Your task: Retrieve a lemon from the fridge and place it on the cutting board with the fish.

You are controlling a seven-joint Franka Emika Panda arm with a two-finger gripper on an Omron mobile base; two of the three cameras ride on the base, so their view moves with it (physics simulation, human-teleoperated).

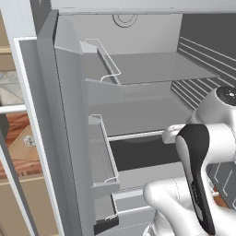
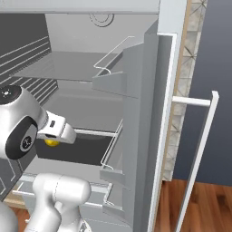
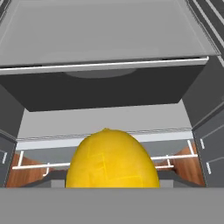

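The gripper (image 2: 53, 139) is apparently holding the lemon (image 3: 112, 159) between half-closed jaws inside the open fridge (image 1: 69, 115); carrying it to the board is remaining.

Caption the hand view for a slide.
The gripper holds the lemon close before the open fridge's grey shelves.

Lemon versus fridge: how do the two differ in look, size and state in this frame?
The lemon is bright yellow; the fridge is light grey. The lemon is small and rounded; the fridge is large, boxy, with flat shelves. The lemon sits close before the hand camera; the fridge stands with doors open. Nothing plainly shared.
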